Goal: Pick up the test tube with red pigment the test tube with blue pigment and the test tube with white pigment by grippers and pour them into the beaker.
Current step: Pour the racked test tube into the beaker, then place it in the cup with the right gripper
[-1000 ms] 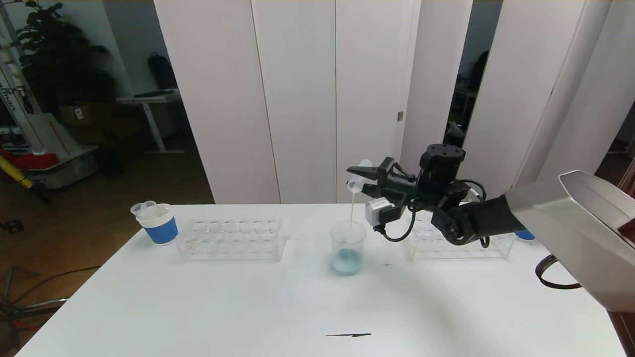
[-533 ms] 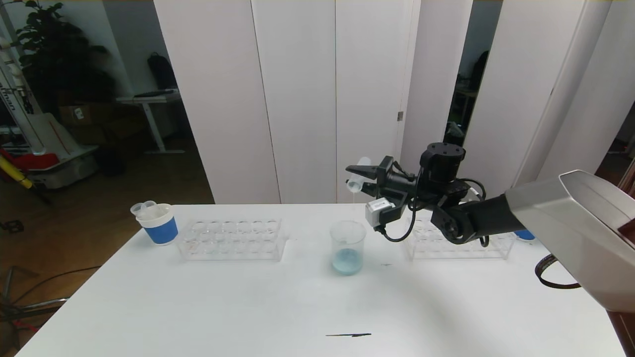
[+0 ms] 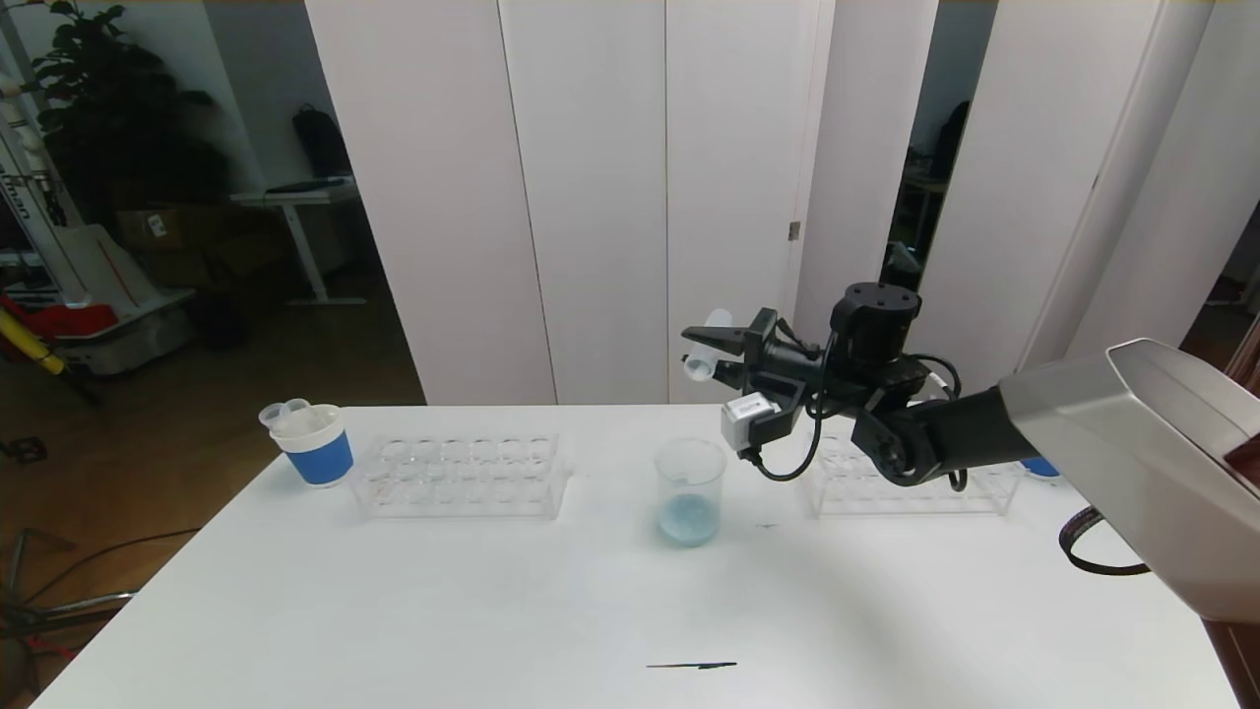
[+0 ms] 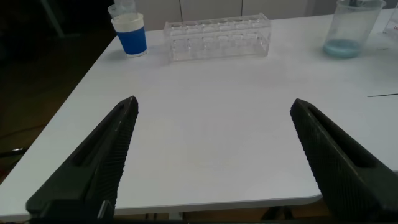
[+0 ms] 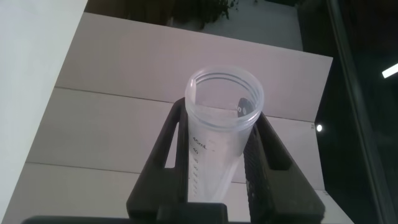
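My right gripper is shut on the test tube with white pigment, which lies tilted with its mouth pointing left and slightly down. It hangs above and a little behind the beaker. In the right wrist view the tube sits between the fingers, and only a milky film shows inside. The beaker stands mid-table with pale blue liquid at its bottom. My left gripper is open over the table's near left edge, holding nothing. The red and blue pigment tubes are out of view.
A clear rack stands left of the beaker, with a blue-banded white cup holding clear tubes beyond it. A second rack sits behind my right arm, with a blue cup at its far end. A dark streak marks the front.
A second ago a thin white stream ran from the tube into the beaker; it has stopped. The right gripper has lifted slightly and shifted a little left.
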Motion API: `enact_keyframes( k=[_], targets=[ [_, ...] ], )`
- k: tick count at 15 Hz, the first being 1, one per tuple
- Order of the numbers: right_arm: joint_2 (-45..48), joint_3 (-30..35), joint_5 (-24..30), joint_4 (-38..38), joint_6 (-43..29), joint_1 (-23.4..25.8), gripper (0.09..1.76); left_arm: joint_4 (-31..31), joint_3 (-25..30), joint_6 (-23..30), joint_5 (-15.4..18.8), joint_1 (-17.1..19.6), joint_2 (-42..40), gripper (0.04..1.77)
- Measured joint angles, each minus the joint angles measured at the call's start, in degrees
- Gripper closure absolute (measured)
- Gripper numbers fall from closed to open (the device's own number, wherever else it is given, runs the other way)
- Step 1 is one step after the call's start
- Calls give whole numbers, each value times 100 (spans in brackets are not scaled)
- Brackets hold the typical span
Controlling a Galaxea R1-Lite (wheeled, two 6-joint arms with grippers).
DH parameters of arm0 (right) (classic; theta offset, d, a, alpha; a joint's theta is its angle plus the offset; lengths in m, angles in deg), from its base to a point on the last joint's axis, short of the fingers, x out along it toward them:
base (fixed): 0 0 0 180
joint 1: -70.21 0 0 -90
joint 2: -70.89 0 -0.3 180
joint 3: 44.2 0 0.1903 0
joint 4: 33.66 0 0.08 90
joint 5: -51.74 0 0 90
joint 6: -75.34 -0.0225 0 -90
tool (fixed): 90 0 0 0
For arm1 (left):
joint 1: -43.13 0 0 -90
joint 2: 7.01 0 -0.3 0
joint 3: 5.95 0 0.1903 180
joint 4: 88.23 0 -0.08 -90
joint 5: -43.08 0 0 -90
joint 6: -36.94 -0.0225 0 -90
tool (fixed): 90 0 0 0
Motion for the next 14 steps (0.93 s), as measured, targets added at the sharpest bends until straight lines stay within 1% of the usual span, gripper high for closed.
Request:
enact_keyframes(
  k=[5,7,11,14],
  targets=[
    [-6,-9,-6,-55,72,-12,127,0,0,0,0,0,0,6],
    [-6,5,-99,-40,-29,-28,127,0,0,0,0,-2,0,6],
    [177,57,-524,-46,-510,-37,127,0,0,-1,2,-2,0,6],
    [551,96,-880,-41,-892,-43,127,0,0,-1,0,0,0,6]
  ],
)
